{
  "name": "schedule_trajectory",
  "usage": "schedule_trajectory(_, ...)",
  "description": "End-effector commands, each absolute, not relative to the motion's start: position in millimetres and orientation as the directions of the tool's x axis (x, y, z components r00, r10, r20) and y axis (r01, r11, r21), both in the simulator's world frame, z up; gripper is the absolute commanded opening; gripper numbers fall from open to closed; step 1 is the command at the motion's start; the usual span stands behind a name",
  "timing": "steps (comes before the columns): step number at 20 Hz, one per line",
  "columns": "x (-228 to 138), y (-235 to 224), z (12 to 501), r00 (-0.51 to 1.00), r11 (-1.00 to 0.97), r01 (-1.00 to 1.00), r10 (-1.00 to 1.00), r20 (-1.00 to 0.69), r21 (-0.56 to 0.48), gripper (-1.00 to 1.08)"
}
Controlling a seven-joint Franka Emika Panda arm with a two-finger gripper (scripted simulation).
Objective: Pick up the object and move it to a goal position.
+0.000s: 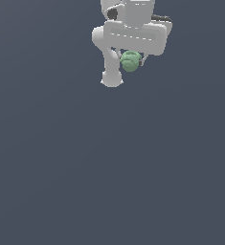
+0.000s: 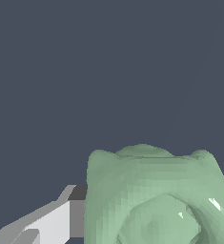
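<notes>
My gripper (image 1: 131, 62) was clamped on the object (image 1: 130, 61), which hung between the fingers under the hand. Risk: the lumpy shape slipping out mid-transfer; both fingers visible.

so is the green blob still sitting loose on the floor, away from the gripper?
No. In the exterior view the green blob sits directly under the white gripper, tucked between its fingers rather than lying apart from it.

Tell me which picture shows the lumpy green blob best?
The wrist view: the small pale green, lumpy roundish blob fills much of the picture, so its bumps show clearly, though its lower part is cut off. The exterior view shows the whole blob, but tiny, tucked under the white gripper.
</notes>
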State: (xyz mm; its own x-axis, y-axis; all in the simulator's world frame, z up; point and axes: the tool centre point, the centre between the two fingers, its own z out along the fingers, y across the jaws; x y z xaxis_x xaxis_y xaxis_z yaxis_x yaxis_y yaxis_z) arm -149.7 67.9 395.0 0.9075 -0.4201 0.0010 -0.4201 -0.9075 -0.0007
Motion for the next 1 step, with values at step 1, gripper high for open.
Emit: schedule_trajectory(1,-150.7,67.9,397.3,0.907,-0.907,-0.42,-0.42,0.0,0.0,-1.0)
